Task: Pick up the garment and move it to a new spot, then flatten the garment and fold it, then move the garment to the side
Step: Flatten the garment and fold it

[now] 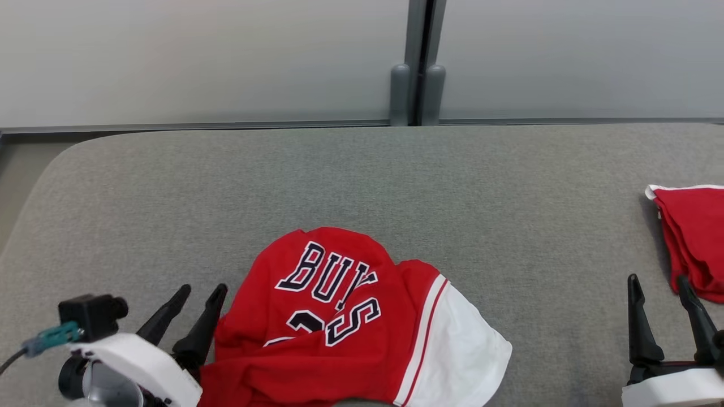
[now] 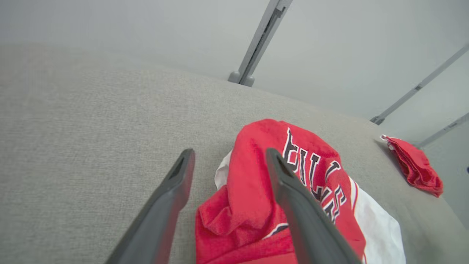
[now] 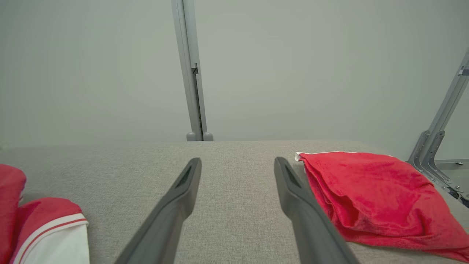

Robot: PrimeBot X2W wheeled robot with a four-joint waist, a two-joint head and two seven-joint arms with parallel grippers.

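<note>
Red jersey cloth with a white side panel and black-and-white lettering, the garment (image 1: pixel 339 328) lies crumpled at the lower centre of the head view, on the grey fabric-covered table (image 1: pixel 362 186), with its lower edge running out of the bottom of the frame. My left fingers (image 1: pixel 203 325) rise from the lower left of that view, spread apart and released, gripping nothing; the one nearer the middle of the frame stands right at the garment's left edge, though I cannot tell whether it touches the cloth. In my left wrist view these fingers (image 2: pixel 172 190) stand wide. The garment (image 2: pixel 253 190) is bunched in the lower middle and right of the frame, so that a red and white fold shows in the gap between them and the right-hand finger crosses in front of the lettering. My right fingers (image 1: pixel 639 322) stand at the lower right of the head view, also spread and released, well apart from the garment, with bare table between. In my right wrist view those fingers (image 3: pixel 183 194) point over grey table; a corner of the garment (image 3: pixel 47 234) shows at the lower left of the frame. A second red cloth (image 3: pixel 373 194), folded over, lies just beside the right-hand finger, at the right edge of the head view (image 1: pixel 698 237).
</note>
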